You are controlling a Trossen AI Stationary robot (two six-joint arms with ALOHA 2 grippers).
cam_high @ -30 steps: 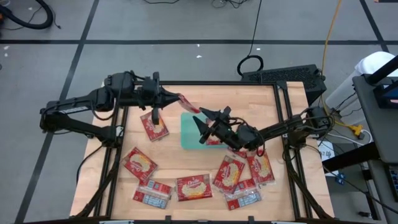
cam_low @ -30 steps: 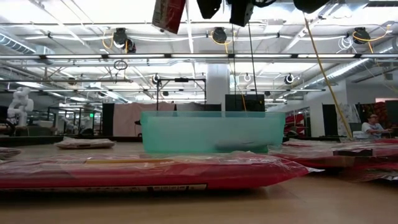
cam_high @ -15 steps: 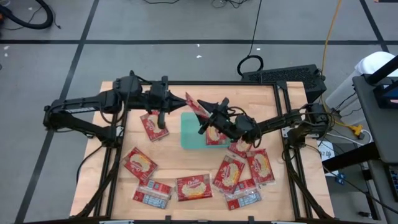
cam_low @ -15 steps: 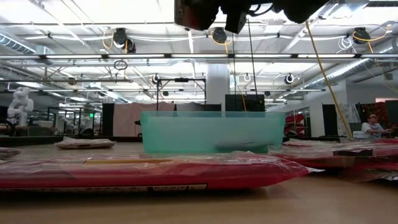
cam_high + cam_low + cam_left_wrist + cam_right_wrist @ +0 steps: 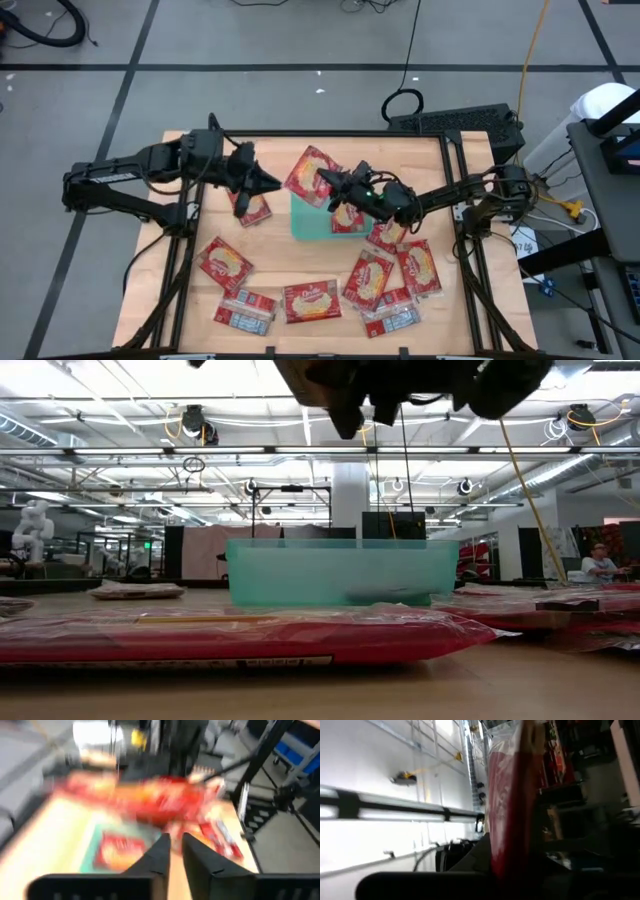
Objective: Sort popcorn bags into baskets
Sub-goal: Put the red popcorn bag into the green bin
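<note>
A red popcorn bag, its cream picture face up, hangs in the air above the far left corner of the teal basket. My right gripper is shut on it, and in the right wrist view the bag shows edge-on. My left gripper stands just left of the bag, open by a narrow gap, with nothing between its fingers. A second bag lies flat inside the basket. Several more bags lie flat on the table. My right gripper pinches the bag between its two fingers at the edge that faces the table's right side. The fingers come from the table's right, slanting a little upward. The bag is lifted clear and stretches away from the fingers toward the left arm, its picture face up.
One bag lies left of the basket, below my left arm. Others lie along the near side and in a heap at the near right. The low view shows the basket's front wall behind a bag.
My right gripper has shut on the bag that my left gripper held out. My left gripper has let go, drawn back toward the table's left edge and sunk a little. The bag has turned from edge-on to picture face up.
</note>
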